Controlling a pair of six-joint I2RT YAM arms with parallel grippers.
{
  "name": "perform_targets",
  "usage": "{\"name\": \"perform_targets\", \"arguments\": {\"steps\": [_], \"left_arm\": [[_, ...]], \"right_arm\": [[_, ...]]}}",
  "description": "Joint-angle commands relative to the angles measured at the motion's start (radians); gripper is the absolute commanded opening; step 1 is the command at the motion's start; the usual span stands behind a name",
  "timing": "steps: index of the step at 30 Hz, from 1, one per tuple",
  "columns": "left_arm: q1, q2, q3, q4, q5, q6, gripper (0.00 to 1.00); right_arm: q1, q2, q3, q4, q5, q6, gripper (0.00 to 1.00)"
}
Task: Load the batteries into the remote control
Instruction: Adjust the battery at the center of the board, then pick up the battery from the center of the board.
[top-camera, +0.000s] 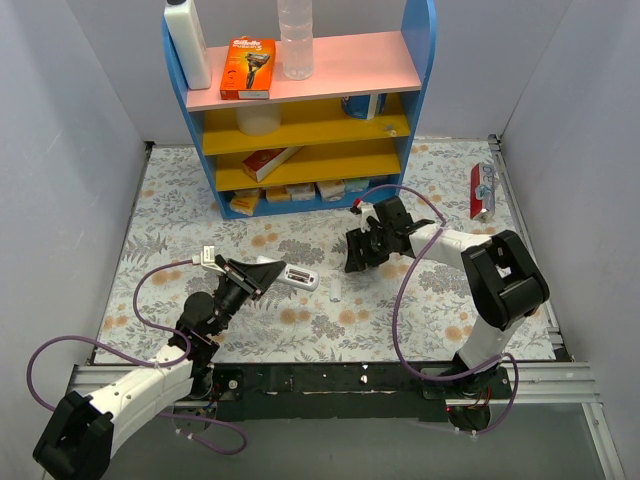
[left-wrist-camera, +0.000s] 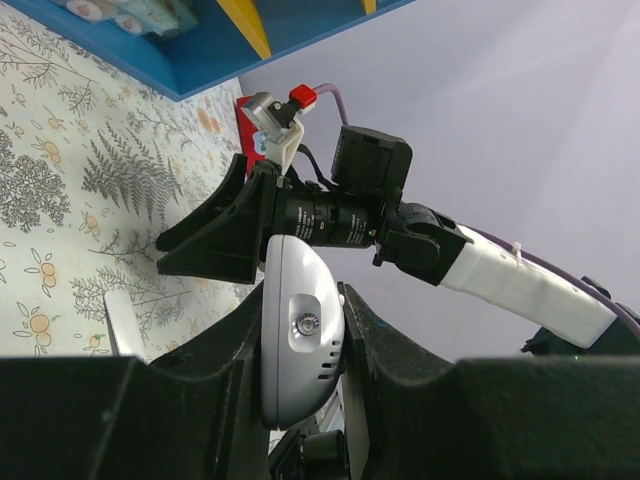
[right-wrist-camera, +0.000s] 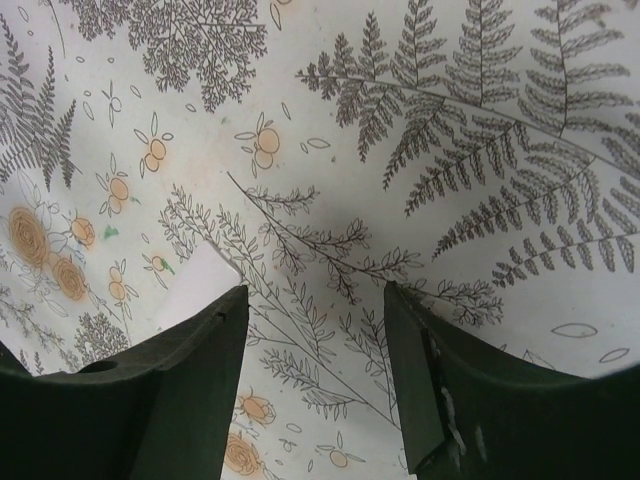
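My left gripper (top-camera: 266, 271) is shut on a white remote control (top-camera: 300, 277) and holds it off the floral table mat, its end pointing right. In the left wrist view the remote (left-wrist-camera: 300, 330) sits edge-on between the two black fingers. My right gripper (top-camera: 357, 258) points down at the mat just right of the remote, open and empty (right-wrist-camera: 315, 300). A small flat white piece (top-camera: 336, 290) lies on the mat between the grippers. It also shows in the right wrist view (right-wrist-camera: 195, 285) beside the left finger. Batteries are in view in the remote's open compartment.
A blue shelf unit (top-camera: 300, 110) with yellow shelves stands at the back, holding an orange razor box (top-camera: 248, 68), bottles and small boxes. A red packet (top-camera: 482, 190) lies at the mat's right edge. Grey walls close in the left and right sides.
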Motion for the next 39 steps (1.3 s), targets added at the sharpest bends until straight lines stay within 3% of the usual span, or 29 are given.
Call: {"name": "perform_targets", "arguments": {"steps": [1, 8, 15, 19, 21, 39], "left_arm": [[-0.004, -0.022, -0.073, -0.007, 0.000, 0.004, 0.00], [-0.004, -0.032, -0.074, -0.019, -0.003, 0.006, 0.00], [-0.003, -0.025, -0.074, -0.009, 0.003, 0.007, 0.00], [-0.004, -0.025, -0.068, -0.009, 0.008, 0.012, 0.00], [-0.004, -0.026, -0.066, -0.016, 0.009, 0.015, 0.00], [-0.004, -0.022, -0.062, -0.013, 0.023, 0.021, 0.00]], "right_arm": [[0.005, 0.046, 0.041, -0.041, 0.006, -0.040, 0.64], [0.030, -0.032, 0.147, -0.167, 0.027, -0.221, 0.63], [0.036, -0.023, 0.242, -0.334, 0.209, -0.370, 0.56], [0.041, 0.015, 0.276, -0.391, 0.282, -0.418, 0.44], [0.050, 0.035, 0.284, -0.402, 0.295, -0.433, 0.40], [0.116, 0.166, 0.340, -0.430, 0.404, -0.505, 0.36]]}}
